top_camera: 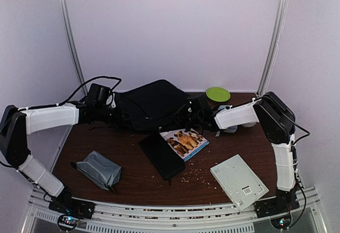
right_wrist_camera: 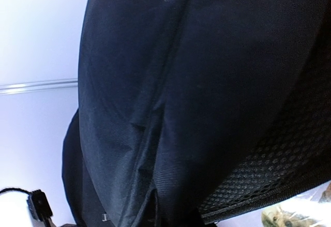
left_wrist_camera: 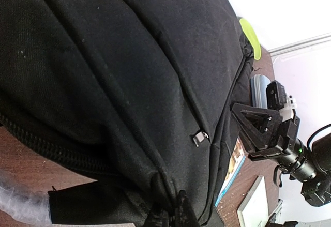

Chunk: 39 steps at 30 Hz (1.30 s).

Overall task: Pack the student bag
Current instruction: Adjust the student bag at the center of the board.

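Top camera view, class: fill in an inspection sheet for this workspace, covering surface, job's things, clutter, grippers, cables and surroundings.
Surface: dark wooden table, crumbs scattered near the front.
Job's things: student bag lying at the back centre, between both arms.
Clutter: grey pouch front left; black case and dog book mid-table; white card front right; green disc at the back.
Grippers: left gripper shut at the bag's left end; right gripper shut at its right end; any hold on fabric is hidden.
Cables: black cable looping above the left arm.
Surroundings: pale walls, two metal poles.
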Motion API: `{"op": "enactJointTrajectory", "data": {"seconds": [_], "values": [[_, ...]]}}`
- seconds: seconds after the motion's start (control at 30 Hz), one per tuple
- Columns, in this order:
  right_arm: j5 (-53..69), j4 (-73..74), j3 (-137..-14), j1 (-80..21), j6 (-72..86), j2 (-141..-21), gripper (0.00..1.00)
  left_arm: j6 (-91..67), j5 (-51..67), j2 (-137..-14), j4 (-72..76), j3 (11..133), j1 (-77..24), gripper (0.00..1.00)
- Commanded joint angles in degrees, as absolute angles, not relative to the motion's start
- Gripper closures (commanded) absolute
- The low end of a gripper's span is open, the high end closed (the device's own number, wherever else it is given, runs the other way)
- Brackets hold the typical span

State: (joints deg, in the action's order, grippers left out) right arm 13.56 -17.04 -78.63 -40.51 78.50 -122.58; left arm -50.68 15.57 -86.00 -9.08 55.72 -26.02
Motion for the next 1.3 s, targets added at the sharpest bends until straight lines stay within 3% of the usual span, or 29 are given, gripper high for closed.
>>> {"op": "enactJointTrajectory", "data": {"seconds": [0.0,0.7,0.9,0.97,1.2,1.27], "values": [[15.98,-20.30,-79.65,-41.62,76.50,-117.90,1.00,-48.91,19.82,-83.14,-7.80,55.90,-27.86,1.00],[6.15,-11.54,-60.72,-46.25,65.49,-91.98,1.00,-44.11,20.01,-88.45,-12.09,65.95,-27.88,1.00],[4.70,-15.50,-53.03,-46.67,67.48,-93.18,1.00,-42.96,18.80,-93.40,-10.90,65.46,-29.55,0.98],[4.87,-15.57,-52.70,-46.69,67.59,-94.27,1.00,-42.30,18.02,-93.09,-10.89,64.80,-30.48,0.88],[5.36,-15.20,-53.31,-46.80,67.57,-95.32,1.00,-40.79,11.38,-84.82,-13.60,58.48,-32.18,0.16],[5.41,-14.97,-53.46,-46.94,67.67,-95.30,1.00,-40.45,8.05,-81.18,-14.89,56.78,-33.86,0.04]]}}
